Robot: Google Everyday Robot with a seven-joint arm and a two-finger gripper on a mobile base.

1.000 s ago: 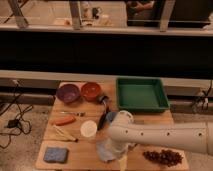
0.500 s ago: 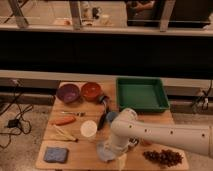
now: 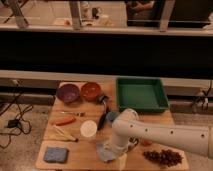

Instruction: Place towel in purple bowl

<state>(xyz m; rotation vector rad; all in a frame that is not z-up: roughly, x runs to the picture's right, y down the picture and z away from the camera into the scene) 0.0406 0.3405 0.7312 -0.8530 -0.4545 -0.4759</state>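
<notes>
Camera view: the tool [image 3: 121,159] is held low beside the towel [image 3: 104,152], probably limp, best pinched at a fold; the tool's state cannot be told.

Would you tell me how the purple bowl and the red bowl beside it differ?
The purple bowl is dark violet; the red bowl is orange-red. The purple bowl sits at the left, the red bowl nearer the green tray. Both are round, upright, similar in size. The gripper is down at the towel.

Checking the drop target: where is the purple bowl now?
The purple bowl sits far left on the table in the camera view, beside the orange bowl; the gripper is near the front edge, by the towel.
</notes>
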